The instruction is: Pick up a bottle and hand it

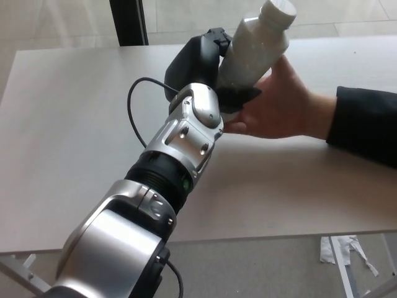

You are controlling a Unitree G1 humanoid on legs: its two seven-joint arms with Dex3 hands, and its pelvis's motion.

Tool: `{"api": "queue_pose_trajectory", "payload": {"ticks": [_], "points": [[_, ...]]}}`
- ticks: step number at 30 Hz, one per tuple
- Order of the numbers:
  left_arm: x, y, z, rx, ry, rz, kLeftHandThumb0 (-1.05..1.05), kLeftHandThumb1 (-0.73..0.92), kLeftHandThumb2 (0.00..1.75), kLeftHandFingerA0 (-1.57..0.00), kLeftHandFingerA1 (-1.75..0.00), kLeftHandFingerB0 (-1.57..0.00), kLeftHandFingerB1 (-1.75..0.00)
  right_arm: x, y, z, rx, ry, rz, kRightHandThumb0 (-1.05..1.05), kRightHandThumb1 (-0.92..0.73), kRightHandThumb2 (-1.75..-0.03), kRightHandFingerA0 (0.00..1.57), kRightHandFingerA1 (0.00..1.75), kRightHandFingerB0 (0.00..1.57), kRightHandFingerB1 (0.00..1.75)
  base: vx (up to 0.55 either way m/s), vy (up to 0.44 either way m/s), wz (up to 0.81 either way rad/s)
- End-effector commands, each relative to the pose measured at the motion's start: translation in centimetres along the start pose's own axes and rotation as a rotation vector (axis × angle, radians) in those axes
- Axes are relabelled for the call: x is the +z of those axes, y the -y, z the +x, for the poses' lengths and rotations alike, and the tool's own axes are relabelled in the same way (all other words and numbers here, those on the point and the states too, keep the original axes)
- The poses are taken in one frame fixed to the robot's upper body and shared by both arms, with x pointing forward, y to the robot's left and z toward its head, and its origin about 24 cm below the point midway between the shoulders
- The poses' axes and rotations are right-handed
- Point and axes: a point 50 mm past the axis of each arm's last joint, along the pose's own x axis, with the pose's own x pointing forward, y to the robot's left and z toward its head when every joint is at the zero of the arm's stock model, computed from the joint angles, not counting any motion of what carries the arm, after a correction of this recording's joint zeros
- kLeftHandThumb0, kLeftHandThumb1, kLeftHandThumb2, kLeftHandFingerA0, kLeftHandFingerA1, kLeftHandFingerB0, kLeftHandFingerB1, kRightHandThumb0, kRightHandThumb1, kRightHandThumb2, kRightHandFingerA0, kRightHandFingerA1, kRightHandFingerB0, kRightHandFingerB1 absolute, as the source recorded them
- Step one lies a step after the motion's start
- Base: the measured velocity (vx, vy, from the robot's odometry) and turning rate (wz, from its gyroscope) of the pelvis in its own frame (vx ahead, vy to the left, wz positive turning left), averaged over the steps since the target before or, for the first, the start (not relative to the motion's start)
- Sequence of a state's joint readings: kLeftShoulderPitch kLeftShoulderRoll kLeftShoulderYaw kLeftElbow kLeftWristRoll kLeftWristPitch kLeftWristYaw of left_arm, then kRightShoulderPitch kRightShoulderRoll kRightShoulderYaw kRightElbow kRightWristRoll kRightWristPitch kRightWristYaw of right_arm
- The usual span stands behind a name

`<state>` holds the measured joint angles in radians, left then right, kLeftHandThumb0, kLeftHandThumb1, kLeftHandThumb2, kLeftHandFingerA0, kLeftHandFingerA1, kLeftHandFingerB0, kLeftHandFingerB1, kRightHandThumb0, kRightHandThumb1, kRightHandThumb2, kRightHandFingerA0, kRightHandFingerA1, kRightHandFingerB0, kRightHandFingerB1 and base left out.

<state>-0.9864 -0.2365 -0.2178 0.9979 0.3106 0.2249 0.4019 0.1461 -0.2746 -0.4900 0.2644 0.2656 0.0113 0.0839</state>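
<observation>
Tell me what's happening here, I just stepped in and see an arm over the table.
The robot's left hand holds a white bottle above the table, tilted with its cap up and to the right. A person's hand is cupped against the bottle's lower part, receiving it. The robot has not let go yet. Its right hand is not visible.
</observation>
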Motion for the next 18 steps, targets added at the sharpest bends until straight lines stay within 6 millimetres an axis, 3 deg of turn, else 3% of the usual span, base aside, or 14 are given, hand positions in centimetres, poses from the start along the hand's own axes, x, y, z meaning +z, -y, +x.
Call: {"api": "queue_pose_trajectory", "payload": {"ticks": [1, 2, 3, 4, 6, 8, 9, 10, 13, 14, 15, 16, 17, 18], "points": [[0.01, 0.37, -0.19, 0.009, 0.000, -0.007, -0.16, 0.75, 0.69, -0.79, -1.28, -0.75, -0.67, 0.04, 0.22, -0.04, -0.004, -0.008, 0.001, -0.57, -0.65, -0.62, 0.65, 0.79, 0.38, 0.51, 0.00, 0.000, 0.00], [0.27, 0.34, -0.06, -0.008, -0.034, -0.002, -0.36, 0.64, 0.60, -0.79, -1.32, -0.29, -0.42, -0.04, 0.26, 0.03, -0.001, -0.012, 0.025, -0.57, -0.64, -0.62, 0.69, 0.77, 0.39, 0.50, 0.00, 0.000, 0.00], [0.43, 0.36, 0.00, -0.031, -0.057, -0.008, -0.42, 0.61, 0.58, -0.73, -1.23, -0.17, -0.36, -0.03, 0.26, 0.04, 0.001, -0.010, 0.005, -0.62, -0.48, -0.97, 0.77, 0.88, 0.32, 0.60, 0.00, 0.000, 0.00], [0.47, 0.37, 0.09, -0.064, -0.077, 0.016, -0.53, 0.48, 0.82, -0.58, -0.89, -0.02, -0.30, -0.05, 0.26, 0.04, -0.003, -0.013, 0.004, -0.59, -0.64, -0.62, 0.90, 0.98, 0.38, 0.51, 0.00, 0.000, 0.00], [0.40, 0.38, 0.15, -0.094, -0.102, 0.032, -0.58, 0.45, 0.82, -0.36, -0.70, 0.00, -0.18, -0.05, 0.27, 0.02, -0.006, -0.010, 0.002, -0.59, -0.65, -0.62, 0.93, 0.93, 0.39, 0.51, 0.00, 0.000, 0.00], [0.24, 0.48, 0.10, -0.134, -0.139, 0.048, -0.69, 0.38, 0.78, -0.01, -0.40, 0.00, -0.11, -0.04, 0.30, 0.08, -0.012, -0.007, 0.013, -0.55, -0.63, -0.63, 0.57, 0.79, 0.41, 0.50, 0.00, 0.000, 0.00], [0.23, 0.48, 0.09, -0.136, -0.142, 0.051, -0.69, 0.38, 0.78, -0.01, -0.40, 0.00, -0.11, -0.05, 0.29, 0.08, -0.016, -0.007, 0.019, -0.55, -0.63, -0.63, 0.57, 0.79, 0.41, 0.50, 0.00, 0.000, 0.00], [0.15, 0.45, 0.09, -0.140, -0.148, 0.061, -0.74, 0.41, 0.79, 0.00, -0.30, 0.00, -0.07, -0.05, 0.30, 0.06, -0.016, -0.017, 0.018, -0.57, -0.65, -0.60, 0.84, 0.85, 0.39, 0.48, 0.00, 0.000, 0.00], [0.10, 0.41, 0.09, -0.148, -0.161, 0.075, -0.85, 0.45, 0.79, 0.00, -0.23, 0.00, 0.00, -0.10, 0.47, 0.00, -0.015, -0.023, 0.030, -0.58, -0.62, -0.61, 0.72, 0.78, 0.39, 0.50, 0.00, 0.000, 0.00], [0.08, 0.30, 0.12, -0.150, -0.161, 0.078, -0.88, 0.46, 0.79, 0.00, -0.23, 0.00, 0.00, -0.08, 0.46, 0.00, -0.017, -0.027, 0.007, -0.59, -0.64, -0.62, 0.95, 1.02, 0.37, 0.50, 0.00, 0.000, 0.00], [0.11, 0.15, 0.18, -0.150, -0.166, 0.085, -0.88, 0.47, 0.80, 0.00, -0.23, 0.00, 0.00, -0.06, 0.41, 0.00, -0.018, -0.027, 0.001, -0.59, -0.63, -0.61, 0.89, 0.91, 0.37, 0.49, 0.00, 0.000, 0.00], [0.13, 0.06, 0.21, -0.151, -0.169, 0.085, -0.88, 0.47, 0.81, 0.00, -0.22, 0.00, 0.00, -0.03, 0.40, -0.01, -0.017, -0.024, 0.003, -0.62, -0.47, -0.95, 0.79, 0.87, 0.33, 0.59, 0.00, 0.000, 0.00], [0.14, -0.08, 0.25, -0.150, -0.170, 0.076, -0.89, 0.47, 0.81, 0.00, -0.24, 0.00, 0.00, -0.01, 0.41, -0.04, -0.007, -0.020, 0.014, -0.56, -0.64, -0.62, 0.70, 0.81, 0.36, 0.48, 0.00, 0.000, 0.00], [0.15, -0.17, 0.27, -0.149, -0.168, 0.072, -0.88, 0.47, 0.81, 0.00, -0.25, 0.00, 0.00, -0.09, 0.49, 0.06, -0.011, -0.026, 0.013, -0.58, -0.64, -0.60, 0.77, 0.79, 0.38, 0.48, 0.00, 0.000, 0.00]]}}
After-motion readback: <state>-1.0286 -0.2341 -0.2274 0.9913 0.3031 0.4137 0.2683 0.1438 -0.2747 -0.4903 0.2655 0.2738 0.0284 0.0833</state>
